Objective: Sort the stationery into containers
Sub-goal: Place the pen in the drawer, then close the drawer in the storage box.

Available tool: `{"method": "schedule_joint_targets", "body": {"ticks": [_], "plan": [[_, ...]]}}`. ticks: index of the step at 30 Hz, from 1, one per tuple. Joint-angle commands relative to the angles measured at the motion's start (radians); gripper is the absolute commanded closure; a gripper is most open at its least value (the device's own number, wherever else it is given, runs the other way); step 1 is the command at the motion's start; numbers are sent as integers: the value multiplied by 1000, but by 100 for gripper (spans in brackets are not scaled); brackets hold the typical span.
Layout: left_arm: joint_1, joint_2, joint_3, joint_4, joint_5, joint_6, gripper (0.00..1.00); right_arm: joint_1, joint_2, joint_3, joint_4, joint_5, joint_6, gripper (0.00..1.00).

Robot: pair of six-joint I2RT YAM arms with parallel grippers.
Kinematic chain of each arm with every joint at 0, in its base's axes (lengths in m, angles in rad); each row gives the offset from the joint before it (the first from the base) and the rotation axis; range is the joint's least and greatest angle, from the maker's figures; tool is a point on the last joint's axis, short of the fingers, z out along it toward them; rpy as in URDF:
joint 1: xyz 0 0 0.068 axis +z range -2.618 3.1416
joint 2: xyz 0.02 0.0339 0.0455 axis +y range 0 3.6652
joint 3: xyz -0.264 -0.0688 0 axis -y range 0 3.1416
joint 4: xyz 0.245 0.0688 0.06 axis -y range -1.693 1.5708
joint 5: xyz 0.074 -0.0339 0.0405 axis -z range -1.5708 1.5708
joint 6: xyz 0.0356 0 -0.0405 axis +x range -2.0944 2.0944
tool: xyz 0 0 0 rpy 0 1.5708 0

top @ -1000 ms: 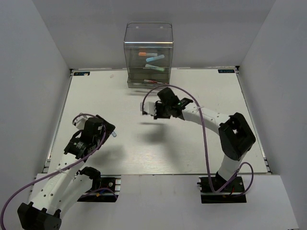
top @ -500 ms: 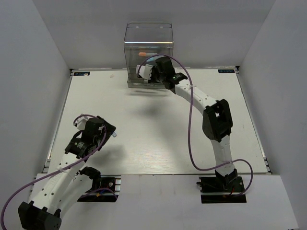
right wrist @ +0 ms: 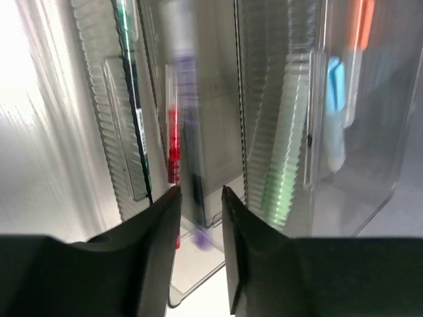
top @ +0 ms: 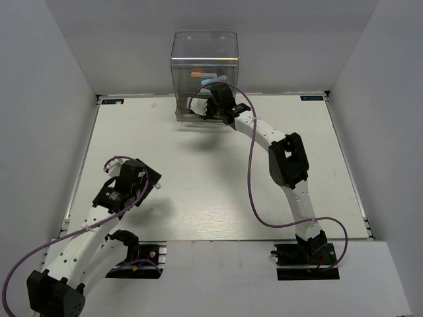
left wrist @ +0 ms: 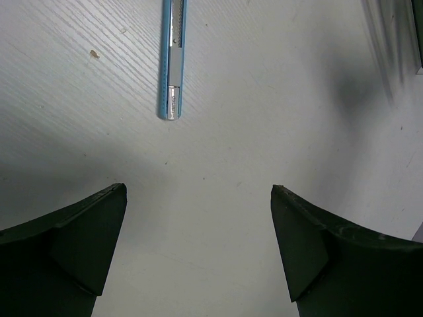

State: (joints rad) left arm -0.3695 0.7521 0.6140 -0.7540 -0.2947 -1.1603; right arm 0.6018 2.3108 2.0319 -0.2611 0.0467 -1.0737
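The right gripper [right wrist: 201,191], jaws slightly apart, is at the box [top: 205,46], top centre of the overhead view, a blurred purple pen [right wrist: 193,165] loose between them. The left gripper [left wrist: 198,190] gapes over a blue cutter [left wrist: 170,59], upper left of its wrist view.

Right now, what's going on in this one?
The right arm is stretched to the clear drawer box at the table's far edge. The right gripper sits at a drawer front, jaws slightly parted, with a blurred dark pen between them, seemingly being let go into the drawer. An orange-capped marker and a light-blue marker already lie in another drawer. The left gripper hovers wide open over the table, just short of a slim light-blue stick, untouched.
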Motion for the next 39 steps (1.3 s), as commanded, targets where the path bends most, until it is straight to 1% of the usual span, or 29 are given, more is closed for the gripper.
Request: {"method": "schedule_joint_targets", "body": {"ticks": [1,3,5,7,8,9,10,11,12,14,15,16,17,19,24,26,27,29,30,35,39], "plan": [[3,33,6,44,14,-2,0,-16,-48,-2,14,-27,1,60],[3,49,6,54,25,-2,0,-13,-71,-21,22,-36,8,60],[3,61,6,64,25,-2,0,-14,-103,-50,26,-93,21,60],[3,70,6,82,34,7,0,-19,-117,-64,28,-116,31,63],[3,79,6,82,34,7,0,-19,-129,-71,26,-128,43,76],[3,79,6,82,34,7,0,-22,-131,-68,22,-189,44,87],[3,88,15,91,34,7,0,-26,-154,-75,2,-215,55,96],[3,89,15,91,34,7,0,-33,-162,-82,-10,-247,58,100],[3,89,15,91,34,7,0,-34,-180,-91,-26,-348,37,100],[3,98,15,91,34,7,0,-34,-195,-128,-58,-413,12,100],[3,98,15,91,34,7,0,-36,-220,-160,-61,-477,-20,100],[3,98,15,91,34,7,0,-33,-223,-179,-70,-490,-32,100],[3,98,15,91,34,7,0,-30,-223,-180,-122,-510,-48,100],[3,98,15,91,34,7,0,-22,-174,-155,-144,-516,-68,100],[3,98,15,91,34,7,0,-30,-114,-91,-138,-453,-11,100],[3,107,15,101,43,7,0,-28,-88,-81,-109,-430,6,100],[3,116,15,110,43,16,0,-27,-76,-79,-87,-391,18,100],[3,125,15,140,71,31,0,-25,-56,-65,-45,-363,32,100],[3,125,15,153,80,40,0,-23,-39,-59,-29,-307,58,100],[3,159,33,214,117,65,0,-30,28,5,45,-164,115,100],[3,180,33,251,135,74,0,-31,38,-1,104,-110,126,100]]}}
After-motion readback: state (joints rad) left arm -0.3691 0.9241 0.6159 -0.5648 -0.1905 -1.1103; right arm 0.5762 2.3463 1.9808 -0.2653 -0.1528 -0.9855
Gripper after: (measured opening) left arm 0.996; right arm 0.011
